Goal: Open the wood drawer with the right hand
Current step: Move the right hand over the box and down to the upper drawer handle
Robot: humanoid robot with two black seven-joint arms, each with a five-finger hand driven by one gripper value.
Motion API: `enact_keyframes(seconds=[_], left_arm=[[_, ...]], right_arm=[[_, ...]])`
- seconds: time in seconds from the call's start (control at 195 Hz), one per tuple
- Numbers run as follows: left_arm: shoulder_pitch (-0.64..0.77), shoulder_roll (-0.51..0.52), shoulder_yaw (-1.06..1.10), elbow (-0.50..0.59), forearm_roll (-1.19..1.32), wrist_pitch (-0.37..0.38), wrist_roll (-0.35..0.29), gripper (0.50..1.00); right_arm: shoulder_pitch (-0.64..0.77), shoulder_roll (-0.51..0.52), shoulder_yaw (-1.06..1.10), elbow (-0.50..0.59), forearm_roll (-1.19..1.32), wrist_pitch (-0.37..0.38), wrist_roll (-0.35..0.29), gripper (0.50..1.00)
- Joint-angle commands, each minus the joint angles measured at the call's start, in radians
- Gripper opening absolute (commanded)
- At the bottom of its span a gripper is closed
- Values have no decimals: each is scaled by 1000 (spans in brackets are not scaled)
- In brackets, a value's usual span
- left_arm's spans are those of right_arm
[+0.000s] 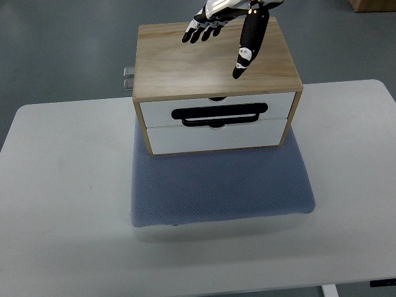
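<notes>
Up above the box (213,59), a hand (226,28) is held open and empty; its side can't be told. Both drawers (218,122) are kept shut, the handle (219,114) untouched

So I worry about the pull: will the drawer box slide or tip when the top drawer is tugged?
The drawer box sits on a blue mat, whose textured surface probably resists sliding. It looks wide and low, so tipping seems unlikely. The hand hovers open above it, not pressing it down.
</notes>
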Motion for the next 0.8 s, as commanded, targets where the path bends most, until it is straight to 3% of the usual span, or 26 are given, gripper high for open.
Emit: enact_keyframes(seconds=[0.0,0.246,0.523,0.795], left_arm=[[0,0,2,0,0,0,1,1000],[0,0,0,0,0,0,1,1000],[0,0,0,0,0,0,-1,1000],[0,0,0,0,0,0,1,1000]], right_arm=[[5,14,-8,32,5,0,-3,944],[0,-2,-8,123,16,0,-4,944],[-49,-5,-12,143,154,0,-138,944],[-92,-6,-12,144,198,0,-172,944]])
